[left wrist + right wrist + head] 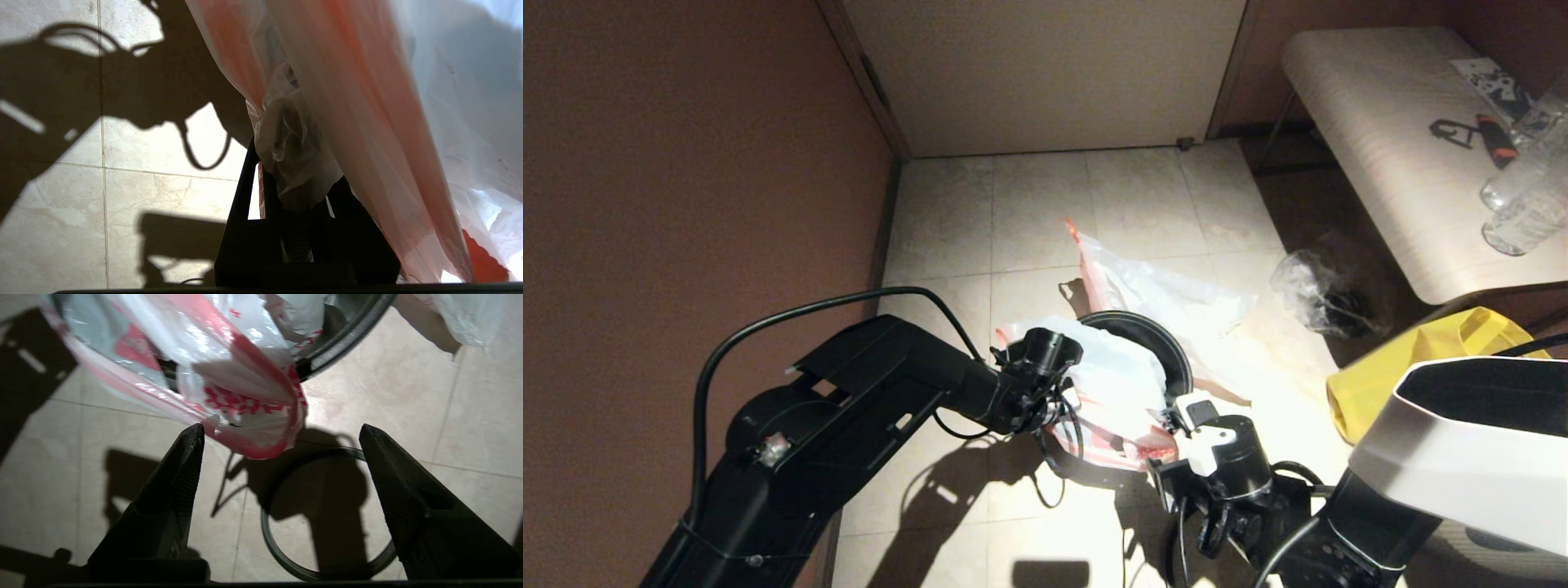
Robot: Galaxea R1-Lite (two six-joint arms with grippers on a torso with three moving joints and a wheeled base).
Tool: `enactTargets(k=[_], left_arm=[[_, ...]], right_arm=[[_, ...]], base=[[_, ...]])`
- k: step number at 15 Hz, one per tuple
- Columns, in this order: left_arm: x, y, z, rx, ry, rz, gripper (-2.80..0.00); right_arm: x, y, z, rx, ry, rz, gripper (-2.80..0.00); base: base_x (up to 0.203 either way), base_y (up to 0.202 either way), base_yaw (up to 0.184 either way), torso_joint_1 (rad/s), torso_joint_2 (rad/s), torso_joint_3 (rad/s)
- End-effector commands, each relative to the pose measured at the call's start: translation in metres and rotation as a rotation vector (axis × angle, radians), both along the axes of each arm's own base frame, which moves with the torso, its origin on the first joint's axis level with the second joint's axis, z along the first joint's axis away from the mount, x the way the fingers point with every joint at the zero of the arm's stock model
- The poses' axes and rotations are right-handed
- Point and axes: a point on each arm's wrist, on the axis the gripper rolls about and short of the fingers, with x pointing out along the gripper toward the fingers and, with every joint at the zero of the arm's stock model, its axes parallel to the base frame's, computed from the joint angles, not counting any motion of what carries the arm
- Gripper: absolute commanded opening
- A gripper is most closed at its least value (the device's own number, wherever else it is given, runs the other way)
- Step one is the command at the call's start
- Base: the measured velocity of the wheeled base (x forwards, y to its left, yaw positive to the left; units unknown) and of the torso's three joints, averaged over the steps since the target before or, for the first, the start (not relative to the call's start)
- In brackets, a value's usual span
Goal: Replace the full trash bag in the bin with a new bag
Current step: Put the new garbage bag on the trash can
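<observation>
The new bag [1115, 384] drapes over the bin [1172, 347]. The left gripper [294, 192] pinches the bag's edge beside the bin; the right gripper [280, 437] gapes, released, just beside the bag.

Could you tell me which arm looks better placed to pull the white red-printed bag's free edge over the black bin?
Probably the right: the right gripper is open beside the milky white red-printed bag, while the left gripper is shut on it at the black round bin.
</observation>
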Motion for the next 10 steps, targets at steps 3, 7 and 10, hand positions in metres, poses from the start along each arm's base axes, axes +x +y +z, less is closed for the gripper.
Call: enactTargets(k=[3, 7, 10], left_arm=[[0.000, 0.000, 0.000, 0.003, -0.007, 0.013, -2.80], [0.001, 0.001, 0.001, -0.001, -0.008, 0.016, -2.80], [0.002, 0.003, 0.002, -0.004, -0.010, 0.020, -2.80]], right_arm=[[-0.004, 0.006, 0.007, 0.031, -0.011, 0.069, 0.00], [0.003, 0.026, 0.000, 0.007, -0.032, 0.112, -2.80], [-0.002, 0.031, -0.017, -0.019, 0.005, 0.130, -2.80]], base=[[0.000, 0.000, 0.000, 0.000, 0.00, 0.000], [0.000, 0.000, 0.000, 0.000, 0.00, 0.000], [0.000, 0.000, 0.000, 0.000, 0.00, 0.000]])
